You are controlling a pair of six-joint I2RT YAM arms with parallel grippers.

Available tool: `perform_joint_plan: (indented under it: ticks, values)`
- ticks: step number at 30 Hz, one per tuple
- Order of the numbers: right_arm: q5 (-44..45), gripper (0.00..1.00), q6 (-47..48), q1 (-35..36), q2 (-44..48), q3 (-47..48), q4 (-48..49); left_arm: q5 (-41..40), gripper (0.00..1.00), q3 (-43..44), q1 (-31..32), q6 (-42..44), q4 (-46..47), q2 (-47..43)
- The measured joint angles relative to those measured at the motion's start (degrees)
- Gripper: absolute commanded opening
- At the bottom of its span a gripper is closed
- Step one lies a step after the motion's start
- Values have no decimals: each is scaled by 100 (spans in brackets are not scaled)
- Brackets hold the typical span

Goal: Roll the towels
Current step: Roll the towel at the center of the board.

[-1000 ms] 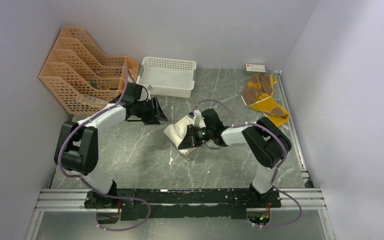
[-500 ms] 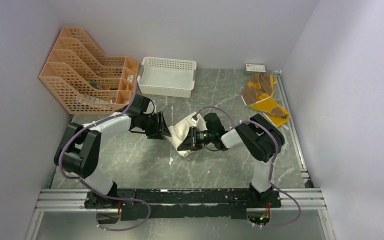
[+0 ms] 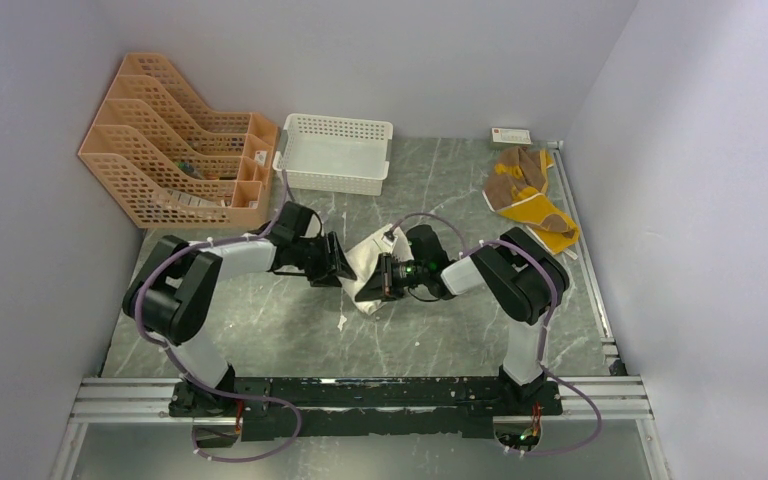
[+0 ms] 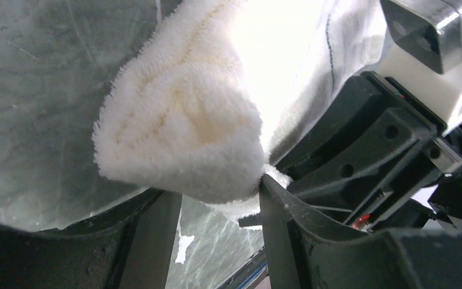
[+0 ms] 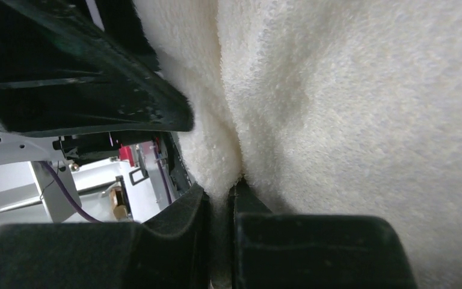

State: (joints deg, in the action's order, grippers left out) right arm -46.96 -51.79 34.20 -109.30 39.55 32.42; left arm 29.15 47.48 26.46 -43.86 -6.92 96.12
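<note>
The cream-white towel [image 3: 368, 256] lies partly rolled in a bunch at the table's middle. My right gripper [image 3: 381, 276] is shut on a fold of it; the right wrist view shows the cloth [image 5: 337, 90] pinched between the fingertips of that gripper [image 5: 221, 198]. My left gripper [image 3: 336, 263] is open at the towel's left end. In the left wrist view the rolled end [image 4: 180, 132] sits just above the tips of that gripper [image 4: 219, 201] and touches the right finger [image 4: 283, 229]. The brown and mustard-yellow towel [image 3: 525, 195] lies crumpled at the far right.
A white lattice basket [image 3: 335, 150] stands at the back centre. An orange file rack [image 3: 175, 140] stands at the back left. A small white box [image 3: 511, 135] lies by the back wall. A metal rail [image 3: 580, 240] runs along the right edge.
My left gripper has moved right and nearer, from near the file rack to the towel's left end. My right gripper keeps its hold and has hardly moved.
</note>
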Motion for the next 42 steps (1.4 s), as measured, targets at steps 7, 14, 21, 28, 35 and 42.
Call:
perform_joint_plan:
  ticks: [7,14,21,28,35,42]
  values:
    - [92,17,249,35,4,210,-520,44,38,-42,35,-181,321,358]
    - [1204,32,1482,446,352,1119,-2594,31,27,44,46,-136,354,509]
    - [3956,42,2988,1401,922,2002,-4444,42,21,92,66,-72,378,575]
    - [5823,57,3639,1886,1720,1849,-4898,175,20,173,68,-48,413,695]
    - [6852,58,4061,2710,1871,1849,-4843,221,20,203,68,-2,411,732]
    - [7243,62,4325,3097,1480,1849,-4767,271,20,236,68,37,411,776]
